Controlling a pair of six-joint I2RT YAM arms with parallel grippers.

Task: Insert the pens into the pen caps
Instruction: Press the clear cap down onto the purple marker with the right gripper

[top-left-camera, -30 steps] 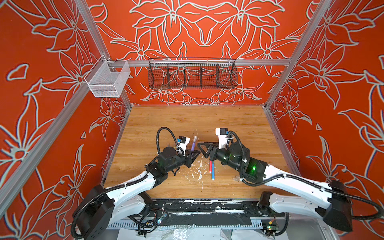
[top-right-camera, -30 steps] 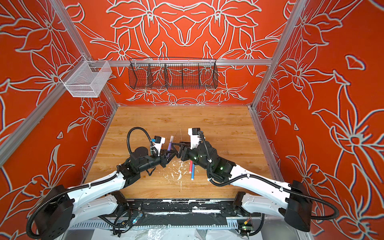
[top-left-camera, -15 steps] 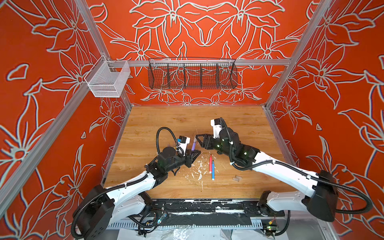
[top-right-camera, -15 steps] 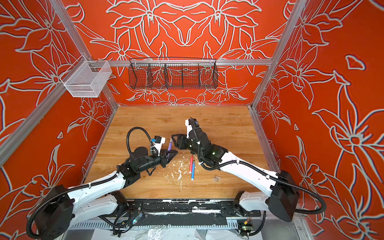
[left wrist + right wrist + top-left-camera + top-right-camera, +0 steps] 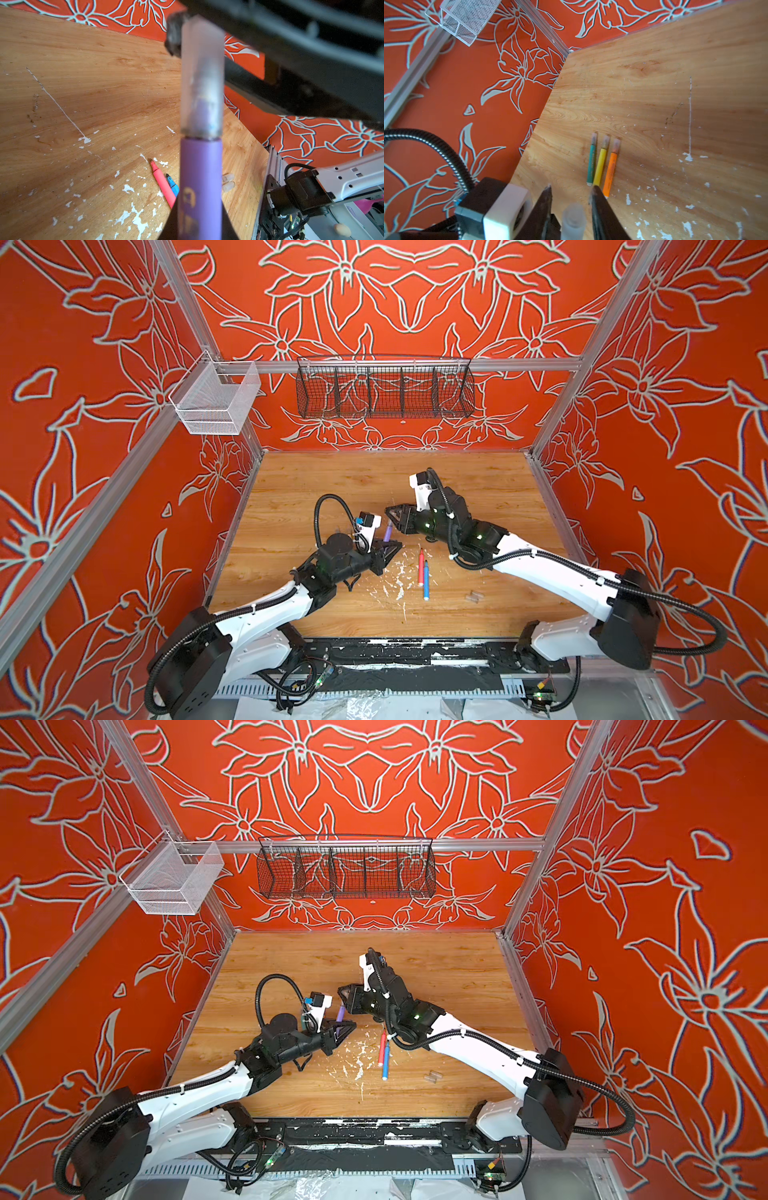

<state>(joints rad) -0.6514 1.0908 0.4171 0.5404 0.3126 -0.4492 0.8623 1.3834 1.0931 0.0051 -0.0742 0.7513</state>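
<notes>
My left gripper is shut on the purple pen, which stands tilted upward. A clear pen cap sits over its tip. My right gripper straddles that cap, jaws open, with a gap on each side. The pink-red pen and the blue pen lie uncapped side by side on the table. Two loose caps lie to their right. The green, yellow and orange pens lie capped in a row.
White paint flecks are scattered over the wooden table. A black wire basket hangs on the back wall and a white mesh basket on the left rail. Orange walls close in three sides.
My right arm has swung away from above the pink-red and blue pens toward the back, bringing its gripper over the purple pen's tip. The left gripper has held still.
</notes>
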